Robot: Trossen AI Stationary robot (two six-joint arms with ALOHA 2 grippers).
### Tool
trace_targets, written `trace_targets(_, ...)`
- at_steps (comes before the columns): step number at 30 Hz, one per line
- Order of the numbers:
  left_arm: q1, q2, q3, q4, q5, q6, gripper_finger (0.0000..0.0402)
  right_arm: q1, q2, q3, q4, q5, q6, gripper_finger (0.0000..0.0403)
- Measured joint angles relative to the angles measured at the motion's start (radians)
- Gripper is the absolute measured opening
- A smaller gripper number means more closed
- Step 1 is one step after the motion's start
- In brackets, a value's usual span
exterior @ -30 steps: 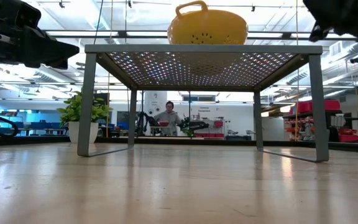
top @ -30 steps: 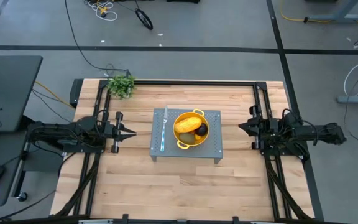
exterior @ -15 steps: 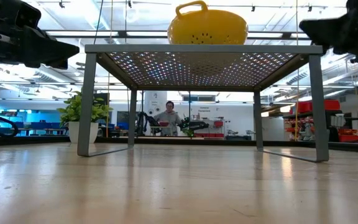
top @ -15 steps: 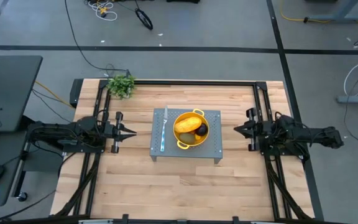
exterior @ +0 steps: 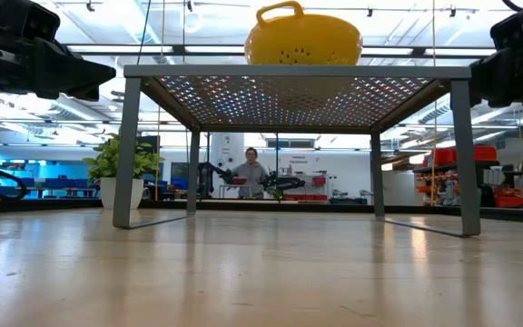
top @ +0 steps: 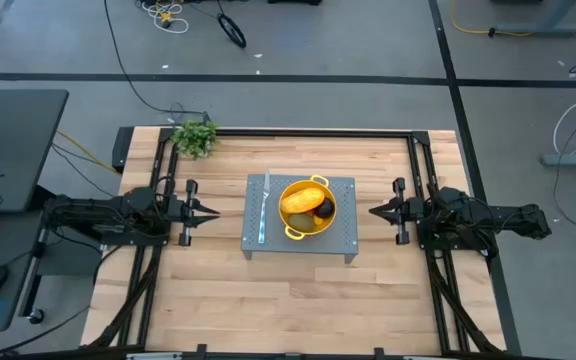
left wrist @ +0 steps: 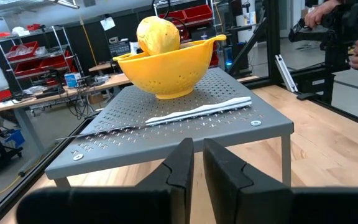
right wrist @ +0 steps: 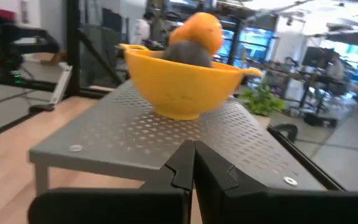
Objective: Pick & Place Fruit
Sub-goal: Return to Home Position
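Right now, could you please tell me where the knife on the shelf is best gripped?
The knife lies flat on the shelf, nearest the left pincer, so come straight down and pinch across its thick pale handle.

Holds the left arm and right arm folded low and level at opposite sides, wrists straight. Points the left hand inward toward the middle, fingers drawn almost together with only a thin slit between. Aims the right hand back toward it, fingers pressed tight together.
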Motion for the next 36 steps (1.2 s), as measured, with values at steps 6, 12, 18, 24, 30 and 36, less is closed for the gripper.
trace_targets(6,0.0,0.0,0.0,0.0,0.0,0.0,0.0045,-0.002,0.0,0.0,-0.004,0.061,0.024,0.0015)
trace_targets(12,0.0,0.0,0.0,0.0,0.0,0.0,0.0045,-0.002,0.0,0.0,-0.004,0.044,0.039,0.0015)
trace_targets(18,0.0,0.0,0.0,0.0,0.0,0.0,0.0045,-0.002,0.0,0.0,-0.004,0.044,0.039,0.0015)
trace_targets(24,0.0,0.0,0.0,0.0,0.0,0.0,0.0045,-0.002,0.0,0.0,-0.004,0.044,0.04,0.0015)
trace_targets(30,0.0,0.0,0.0,0.0,0.0,0.0,0.0045,-0.002,0.0,0.0,-0.004,0.044,0.04,0.0015)
trace_targets(36,0.0,0.0,0.0,0.0,0.0,0.0,0.0045,-0.002,0.0,0.0,-0.004,0.044,0.04,0.0015)
